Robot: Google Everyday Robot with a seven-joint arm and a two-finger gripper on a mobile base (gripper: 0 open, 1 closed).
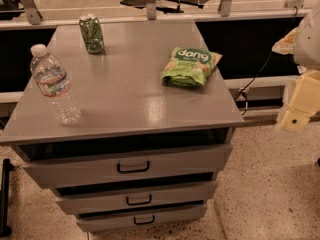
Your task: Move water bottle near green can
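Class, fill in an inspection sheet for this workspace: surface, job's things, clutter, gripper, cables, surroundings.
Surface: grey cabinet top, over three drawers.
Job's things: bottle upright, front left; can upright, back left, apart from the bottle.
Clutter: snack bag lying flat, right side.
Gripper: gripper right of the cabinet, off the top, far from the bottle.
Cables: black cable behind the right side.
Surroundings: speckled floor; rail behind.

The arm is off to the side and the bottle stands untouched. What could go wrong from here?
1. The water bottle is tall, clear and close to the front-left edge of the cabinet top; a glancing approach may tip it off.
2. The gripper hangs beyond the right side, so its reach may sweep across the snack bag.
3. The green can stands near the back edge; setting the bottle down too close could knock it over.
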